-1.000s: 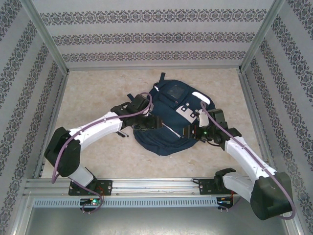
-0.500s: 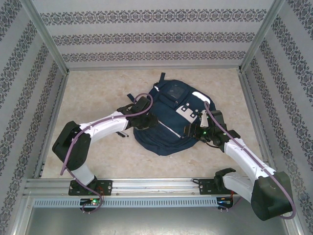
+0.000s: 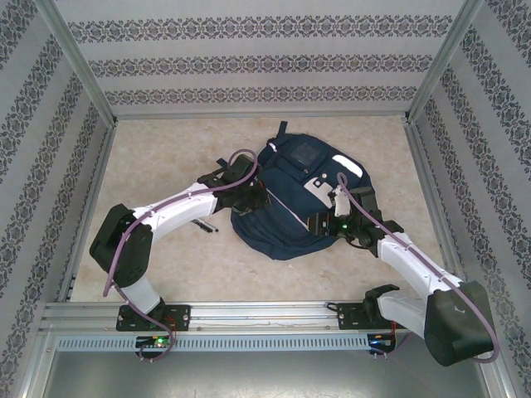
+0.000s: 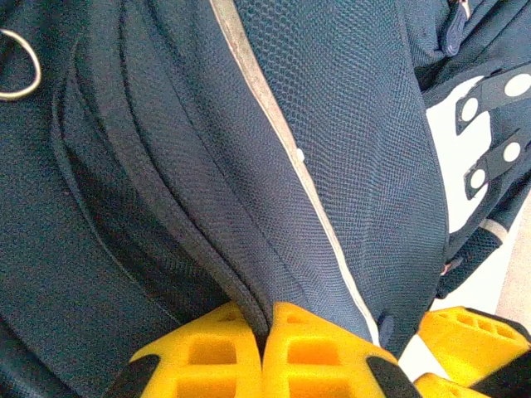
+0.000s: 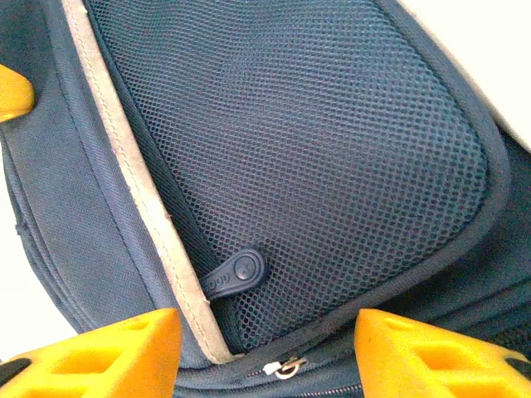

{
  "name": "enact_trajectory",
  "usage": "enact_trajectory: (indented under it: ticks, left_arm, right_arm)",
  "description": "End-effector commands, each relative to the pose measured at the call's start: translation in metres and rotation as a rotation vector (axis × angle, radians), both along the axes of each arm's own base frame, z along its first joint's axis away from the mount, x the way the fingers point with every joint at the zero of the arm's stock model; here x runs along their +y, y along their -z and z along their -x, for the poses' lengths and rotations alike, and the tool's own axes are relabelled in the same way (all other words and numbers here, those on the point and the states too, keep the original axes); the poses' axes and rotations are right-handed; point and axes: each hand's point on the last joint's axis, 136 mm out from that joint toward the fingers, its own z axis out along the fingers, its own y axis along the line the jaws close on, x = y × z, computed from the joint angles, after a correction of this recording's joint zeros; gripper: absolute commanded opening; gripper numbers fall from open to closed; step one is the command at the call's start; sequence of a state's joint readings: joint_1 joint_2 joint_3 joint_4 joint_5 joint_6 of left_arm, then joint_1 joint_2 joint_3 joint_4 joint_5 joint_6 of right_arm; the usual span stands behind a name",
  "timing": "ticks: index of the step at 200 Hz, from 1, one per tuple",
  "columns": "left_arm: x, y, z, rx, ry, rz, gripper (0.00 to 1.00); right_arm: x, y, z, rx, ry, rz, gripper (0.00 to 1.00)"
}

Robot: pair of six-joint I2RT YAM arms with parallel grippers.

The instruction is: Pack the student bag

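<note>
Left hand (image 4: 264,319) is clamped tight, its two yellow fingers (image 4: 207,348) pressed together on a raised fold of navy cloth along the near-left flank of the student bag (image 3: 286,191), which lies flat in the middle of the bench (image 3: 166,157) with its front pockets up. Right hand (image 5: 265,336) stands about half open at the bag's near-right edge, one finger on each side of the mesh pocket (image 5: 315,141) and nothing pinched that I can see. A small navy zip pull (image 5: 235,274) lies between its fingers, beside the pale stripe (image 5: 124,166). To my eye this is the opening step: one hand pins the cloth so that the other can work a zip. The next move looks to call for the right hand to ease down and close on that pull, which is small and flat against the mesh and so easy to miss, then to draw it along the seam while the left hand's pinch braces the bag. From overhead the arms cover both grips. I cannot tell whether the right fingers touch the fabric, nor whether the main compartment is zipped. A thin dark thing (image 3: 205,225) lies on the bench by the left forearm, too small to name.
</note>
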State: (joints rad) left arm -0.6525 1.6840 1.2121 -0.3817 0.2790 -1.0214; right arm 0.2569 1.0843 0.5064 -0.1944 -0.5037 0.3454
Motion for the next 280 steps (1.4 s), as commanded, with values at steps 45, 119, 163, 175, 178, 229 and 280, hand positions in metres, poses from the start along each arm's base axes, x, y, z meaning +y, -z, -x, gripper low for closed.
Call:
enact_trajectory:
  ticks: [45,119,163,175,178,229,280]
  left_arm:
    - [0.000,-0.033,-0.004,-0.014,0.000,0.114,0.00]
    - [0.005,-0.029,-0.002,-0.006,0.003,0.119,0.00]
    - [0.006,-0.033,-0.004,-0.014,-0.005,0.131,0.00]
    - [0.005,-0.033,-0.004,-0.012,-0.005,0.137,0.00]
    - [0.005,-0.032,-0.004,-0.009,-0.005,0.137,0.00]
    - [0.004,-0.031,-0.003,-0.005,-0.015,0.154,0.00]
    - [0.000,-0.034,-0.007,-0.006,-0.038,0.195,0.00]
  right_arm:
    - [0.012,0.019,0.009,0.022,-0.064,0.007,0.56]
    - [0.029,-0.003,0.032,0.028,-0.157,-0.003,0.58]
    - [-0.023,0.009,-0.008,0.009,0.139,0.123,0.60]
    - [-0.022,0.012,-0.012,0.009,0.136,0.123,0.60]
    - [-0.021,0.013,-0.012,0.010,0.131,0.118,0.60]
    - [0.024,0.021,0.005,0.033,-0.120,0.080,0.61]
    - [0.060,0.001,0.034,0.027,-0.324,-0.074,0.61]
